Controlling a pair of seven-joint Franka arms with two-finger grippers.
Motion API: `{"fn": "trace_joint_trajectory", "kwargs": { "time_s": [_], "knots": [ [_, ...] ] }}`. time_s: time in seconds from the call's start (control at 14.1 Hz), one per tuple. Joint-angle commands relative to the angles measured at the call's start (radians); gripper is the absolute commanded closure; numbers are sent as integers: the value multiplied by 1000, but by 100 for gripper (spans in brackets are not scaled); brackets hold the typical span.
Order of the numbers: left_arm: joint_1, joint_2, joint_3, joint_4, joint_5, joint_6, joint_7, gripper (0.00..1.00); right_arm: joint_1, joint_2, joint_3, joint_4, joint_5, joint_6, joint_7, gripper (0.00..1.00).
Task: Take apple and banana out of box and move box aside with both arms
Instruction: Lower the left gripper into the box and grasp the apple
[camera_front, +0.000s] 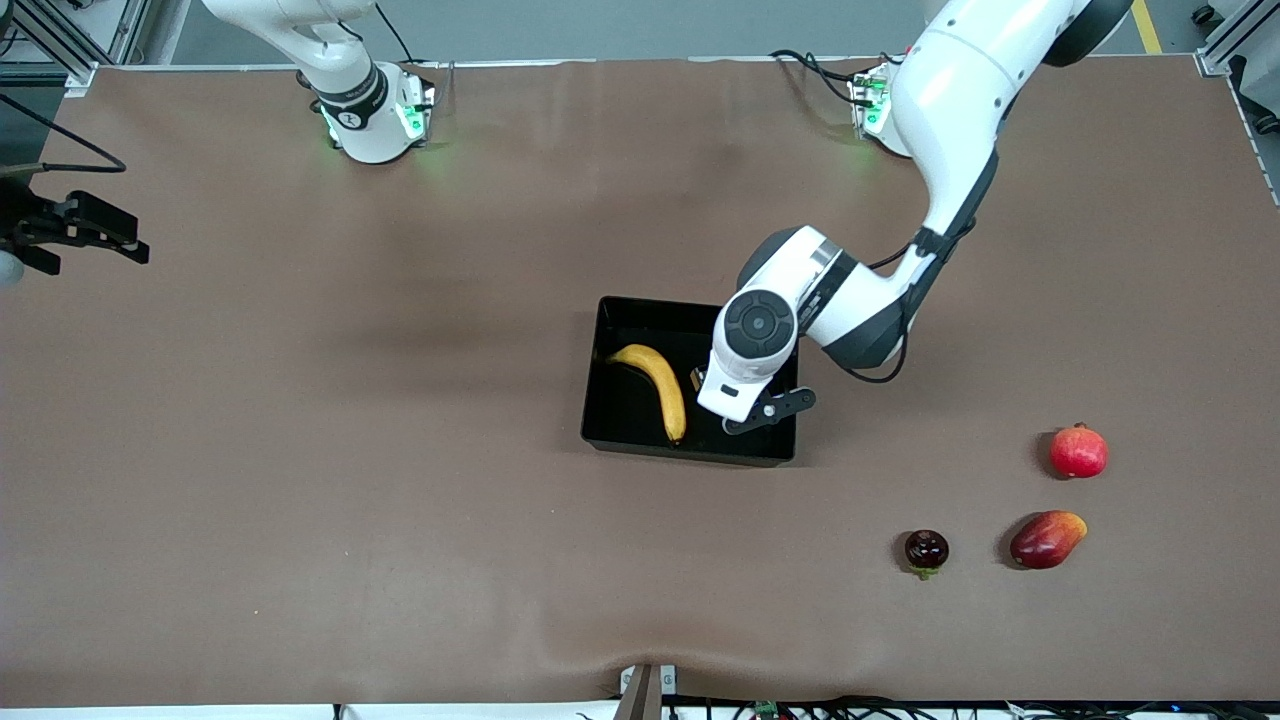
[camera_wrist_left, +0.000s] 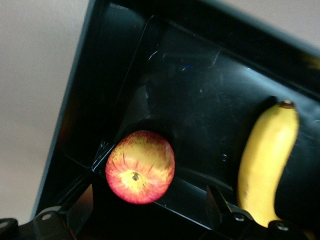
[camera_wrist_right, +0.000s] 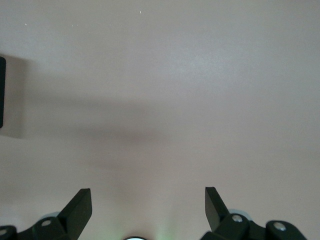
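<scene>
Brown tabletop throughout, bare of readable writing or labels. Over the black bin mid-table hangs the left gripper, fingers spread wide and holding nothing, with the apple resting loose in a bin corner between the fingers and hidden under the left arm in the front view, and the banana lying just beside it, one end cut off in the left wrist view. Waits at the right arm's end of the table, the right gripper, fingers equally wide over bare surface, only partly seen at the front view's edge; near the left arm's end, well apart from the bin, sit a red crowned fruit, a mango and a small dark fruit, with open room all round.
</scene>
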Motion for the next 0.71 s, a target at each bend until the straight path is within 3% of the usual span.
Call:
{"fn": "trace_joint_trajectory", "kwargs": {
  "time_s": [0.0, 0.64],
  "knots": [
    [-2, 22, 6, -10, 49, -5, -68, 0, 6, -10, -7, -5, 11, 1, -9, 0],
    [-30, 85, 6, -16, 71, -5, -159, 0, 68, 4, -7, -6, 12, 16, -1, 0]
  ]
}}
